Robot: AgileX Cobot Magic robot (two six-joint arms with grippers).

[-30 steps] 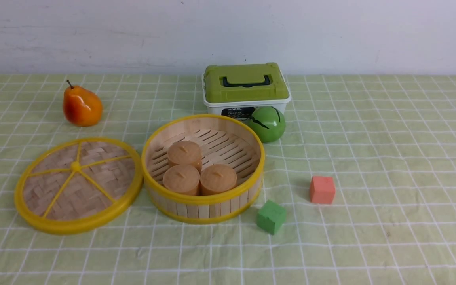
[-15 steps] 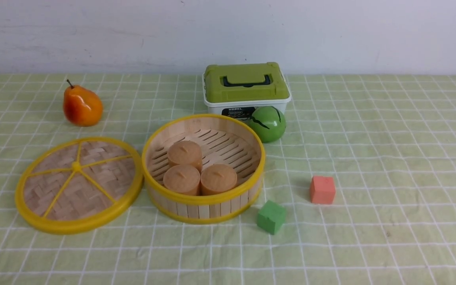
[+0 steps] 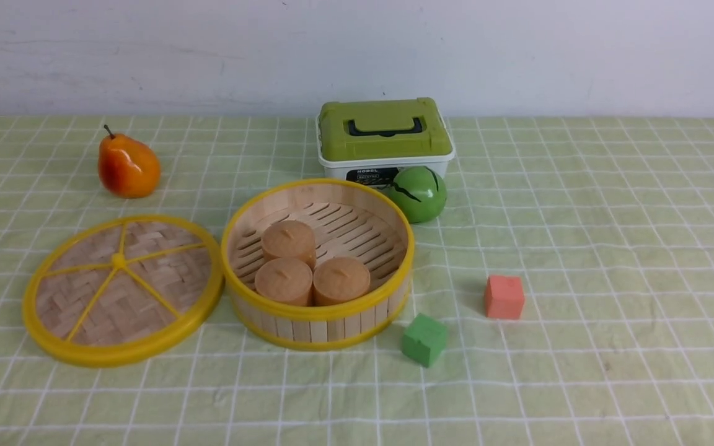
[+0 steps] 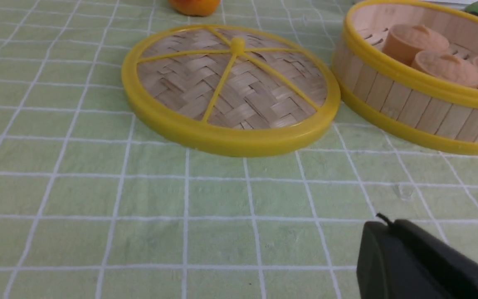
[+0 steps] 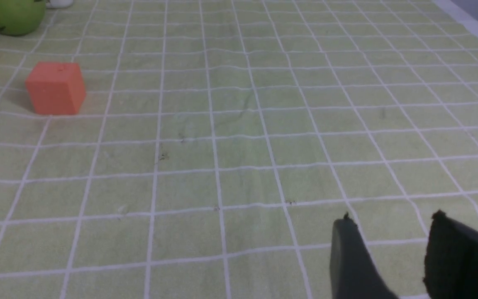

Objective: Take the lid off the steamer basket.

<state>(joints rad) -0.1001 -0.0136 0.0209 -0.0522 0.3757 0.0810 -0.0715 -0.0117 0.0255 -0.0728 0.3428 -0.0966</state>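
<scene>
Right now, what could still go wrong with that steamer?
The lid is already off, so little remains. It lies close beside the basket; another reach there might knock both. The basket is uncovered, so a bump could shift the three buns inside.

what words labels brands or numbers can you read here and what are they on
"MODEL" (the first letter is slightly blurred): on the black label on the front of the white box with the green top.
Smaller lettering below it on the same label: too small and blurred to read.
No other text can be made out.
</scene>
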